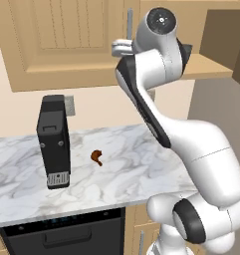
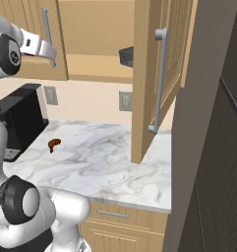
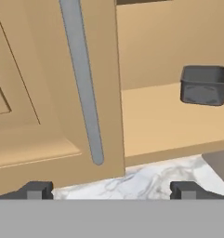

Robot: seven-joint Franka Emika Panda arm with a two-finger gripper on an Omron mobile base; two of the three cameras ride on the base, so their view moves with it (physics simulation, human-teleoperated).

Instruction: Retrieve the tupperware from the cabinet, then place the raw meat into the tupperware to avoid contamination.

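Observation:
The cabinet (image 3: pixel 43 93) hangs above the counter, its left door closed and its right door (image 2: pixel 152 74) swung open. On the shelf (image 3: pixel 155 121) inside stands the grey tupperware (image 3: pixel 204 85), at the shelf's right end; its dark corner (image 2: pixel 126 55) shows beside the open door. The raw meat (image 1: pixel 96 157), a small reddish-brown drumstick (image 2: pixel 54 143), lies on the marble counter (image 1: pixel 136 169). My gripper (image 3: pixel 112 191) is open and holds nothing. It is raised in front of the closed door's grey bar handle (image 3: pixel 83 83), left of the tupperware and well short of it.
A tall black appliance (image 1: pixel 54 142) stands on the counter left of the meat. The open door juts out over the counter's right part. A dark wall (image 2: pixel 213 147) bounds the right side. A dishwasher front (image 1: pixel 66 234) sits below the counter.

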